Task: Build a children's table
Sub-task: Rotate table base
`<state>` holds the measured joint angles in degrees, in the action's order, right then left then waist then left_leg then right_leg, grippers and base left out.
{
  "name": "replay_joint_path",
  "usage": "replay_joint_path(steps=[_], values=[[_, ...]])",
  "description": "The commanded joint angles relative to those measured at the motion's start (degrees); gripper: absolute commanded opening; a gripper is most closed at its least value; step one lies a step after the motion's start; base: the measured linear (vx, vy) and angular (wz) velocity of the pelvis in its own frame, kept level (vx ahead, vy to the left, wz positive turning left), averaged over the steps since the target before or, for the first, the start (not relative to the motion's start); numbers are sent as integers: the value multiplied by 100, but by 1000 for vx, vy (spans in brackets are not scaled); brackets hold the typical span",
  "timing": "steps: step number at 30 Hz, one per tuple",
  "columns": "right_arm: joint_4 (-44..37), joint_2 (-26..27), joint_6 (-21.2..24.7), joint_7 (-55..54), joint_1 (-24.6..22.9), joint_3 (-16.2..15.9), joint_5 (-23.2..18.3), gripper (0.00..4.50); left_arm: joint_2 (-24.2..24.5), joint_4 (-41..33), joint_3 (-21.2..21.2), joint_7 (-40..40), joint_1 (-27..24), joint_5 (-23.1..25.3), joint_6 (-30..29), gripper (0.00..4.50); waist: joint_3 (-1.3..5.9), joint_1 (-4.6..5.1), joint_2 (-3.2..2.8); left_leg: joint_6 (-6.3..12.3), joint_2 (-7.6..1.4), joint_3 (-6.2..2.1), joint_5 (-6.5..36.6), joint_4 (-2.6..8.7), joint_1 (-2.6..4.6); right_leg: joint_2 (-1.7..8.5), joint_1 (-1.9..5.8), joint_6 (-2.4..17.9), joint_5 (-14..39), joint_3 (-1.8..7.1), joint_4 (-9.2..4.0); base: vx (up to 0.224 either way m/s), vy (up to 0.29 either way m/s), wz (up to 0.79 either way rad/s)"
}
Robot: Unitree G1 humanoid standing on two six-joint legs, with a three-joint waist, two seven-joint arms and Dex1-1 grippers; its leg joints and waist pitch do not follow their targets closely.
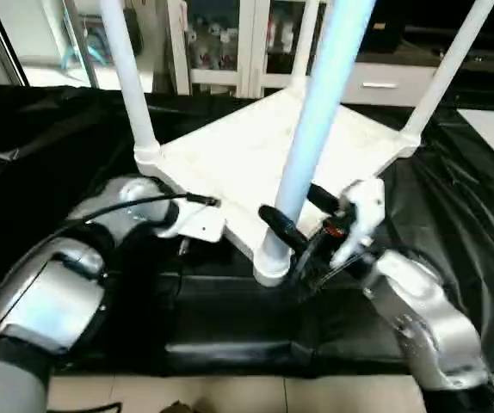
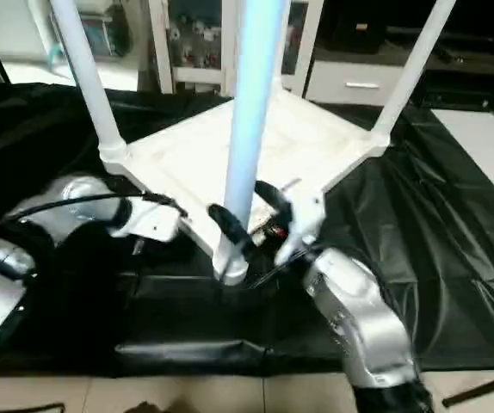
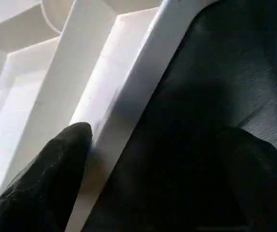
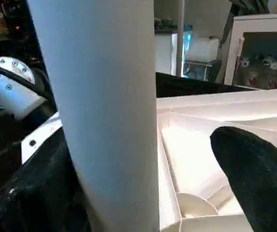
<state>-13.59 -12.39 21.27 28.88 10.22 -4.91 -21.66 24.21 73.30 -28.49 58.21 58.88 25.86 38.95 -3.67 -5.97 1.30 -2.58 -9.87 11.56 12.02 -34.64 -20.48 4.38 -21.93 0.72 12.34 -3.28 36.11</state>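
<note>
Now, head views — tabletop: the white tabletop lies upside down on the black-draped worktop, one corner toward the robot at the near edge.
Head views — legs: four white legs stand up from the corner sockets; the near leg rises from the near corner socket, its long axis close to upright (leaning slightly).
Head views — right gripper: the right gripper has one black finger on each side of the near leg, just above the socket, seemingly clasping it.
Head views — left gripper: the left arm reaches to the tabletop's left near edge, below the left leg; its fingertips are hidden.
Left wrist view: one finger lies inside the tabletop's raised rim, the other outside on the cloth, so the left gripper straddles the rim; whether it pinches, I cannot tell.
Right wrist view: the leg sits between the fingers, touching-close.
Key relation: the socket lies straight below the right gripper along the leg's axis; the leg already stands in it.
</note>
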Motion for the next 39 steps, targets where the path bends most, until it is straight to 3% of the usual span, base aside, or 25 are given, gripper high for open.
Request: replay_joint_path(steps=[1,10,20,22,23,24,26,28,29,31,32,35,39], values=[[-119,-156,107,-80,-65,425,-12,443,137,71,-81,364,-171,52,3,450,380,-20,-47,-148,-423,-229,975,496,118,579,218,1338,-17,344,-367,0,0,0],[70,-600,106,-141,-61,1033,-83,443,185,-129,-52,823,-349,-33,81,450,368,43,-13,-99,-420,-225,922,495,102,579,223,1344,88,339,-380,0,0,0],[316,-994,42,-50,-63,1296,-111,443,476,-529,75,1505,-661,-362,-144,450,366,118,9,-5,-407,-222,856,479,77,567,249,1433,152,334,-381,0,0,0],[383,-1056,13,-20,-86,1345,-119,443,546,-734,156,1652,-814,-521,-226,450,371,130,19,-13,-413,-223,875,481,87,568,246,1443,168,331,-376,0,0,0],[493,-1145,-39,32,-110,1407,-125,443,639,-1226,301,1908,-1148,-853,-420,450,359,152,25,-27,-430,-218,947,490,99,584,234,1466,290,334,-379,0,0,0],[500,-1149,-42,33,-109,1408,-124,443,640,-1257,310,1918,-1167,-875,-434,450,350,176,22,-29,-424,-217,962,493,75,572,232,1470,335,334,-381,0,0,0],[608,-1196,-83,57,-86,1422,-110,443,614,-1700,449,1994,-1420,-1199,-639,450,338,187,42,-56,-416,-192,1103,490,111,556,189,1467,584,337,-419,0,0,0],[662,-1216,-101,67,-64,1420,-117,443,570,-1901,530,1981,-1524,-1351,-746,450,341,178,22,-69,-424,-191,1149,492,119,559,179,1466,673,337,-423,0,0,0],[712,-1229,-109,75,-34,1411,-118,443,464,-2100,643,1928,-1633,-1556,-863,450,336,171,69,-63,-428,-184,1188,492,133,556,172,1446,762,337,-438,0,0,0],[752,-1240,-120,79,-12,1395,-125,443,377,-2235,727,1846,-1708,-1673,-930,450,331,140,51,-41,-415,-181,1164,485,129,561,169,1368,915,345,-458,0,0,0],[794,-1240,-126,86,16,1369,-128,443,242,-2308,824,1687,-1778,-1779,-1009,450,332,115,84,-26,-418,-180,1105,485,125,562,168,1331,951,344,-457,0,0,0],[752,-1181,-79,119,22,1314,-193,443,83,-2249,856,1138,-1850,-1643,-913,450,363,67,85,27,-422,-169,853,469,134,530,160,1342,513,330,-403,0,0,0],[661,-1079,-69,211,-68,1200,-252,443,-116,-2818,1097,990,-2102,-2054,-1372,450,393,34,101,179,-422,-165,520,446,112,541,185,1396,9,321,-341,0,0,0]])
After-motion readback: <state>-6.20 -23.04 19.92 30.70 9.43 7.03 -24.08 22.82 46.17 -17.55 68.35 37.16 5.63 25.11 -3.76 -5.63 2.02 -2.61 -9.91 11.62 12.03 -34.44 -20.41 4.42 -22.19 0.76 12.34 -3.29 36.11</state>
